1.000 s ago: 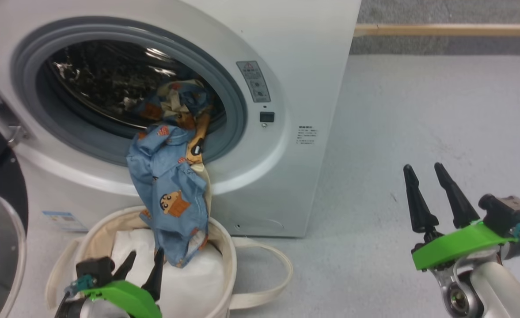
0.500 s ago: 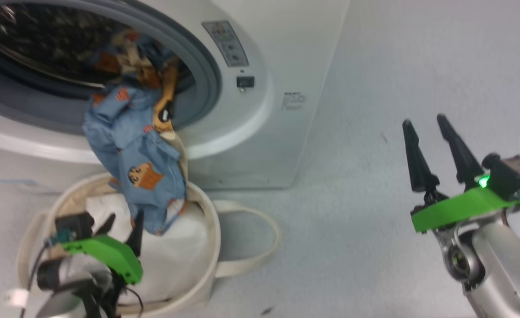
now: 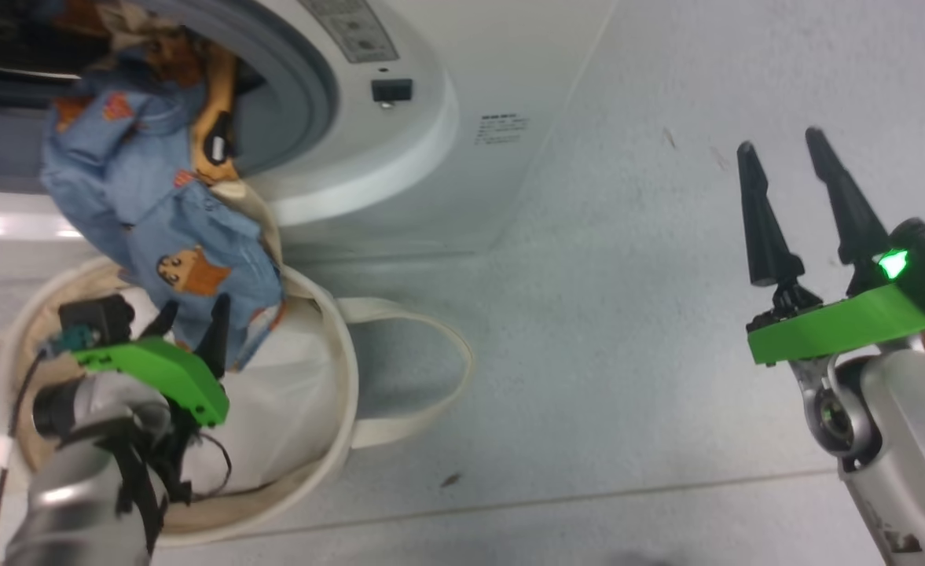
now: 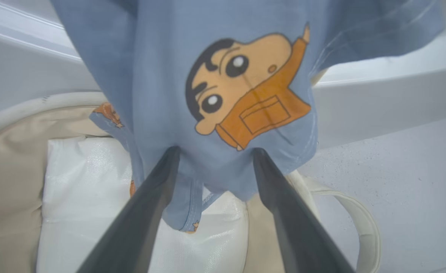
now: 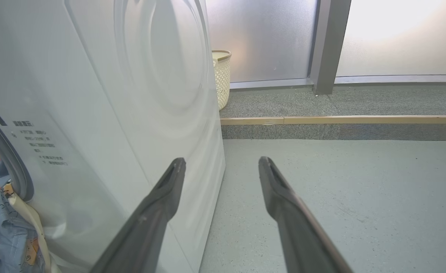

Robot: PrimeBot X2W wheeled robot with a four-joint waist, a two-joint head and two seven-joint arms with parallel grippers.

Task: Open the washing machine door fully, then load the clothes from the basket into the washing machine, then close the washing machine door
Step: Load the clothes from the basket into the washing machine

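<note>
The washing machine (image 3: pixel 407 173) stands at the upper left with its opening uncovered; its door is out of view. The clothes (image 3: pixel 148 204), light blue with cartoon faces, spill from the drum over the grey ring and hang into the basket (image 3: pixel 346 377) below. My left gripper (image 3: pixel 193 314) is open over the basket, its fingers either side of the cloth's hanging lower end. In the left wrist view the clothes (image 4: pixel 223 87) droop between the open left gripper (image 4: pixel 216 153), above the basket (image 4: pixel 7 159). My right gripper (image 3: pixel 780 145) stands open over bare floor at the right, holding nothing.
A plain white cloth (image 3: pixel 289 417) lies in the basket, and a strap handle (image 3: pixel 450 369) loops onto the floor. In the right wrist view the machine's white side (image 5: pixel 139 94) is close on the left. Behind it are a cream wicker bin (image 5: pixel 221 76) and a wood-edged step (image 5: pixel 340 120).
The head camera has tipped down, so the machine and basket slid up and left in view. Both grippers stay open, the left one still at the hanging cloth's lower end.
</note>
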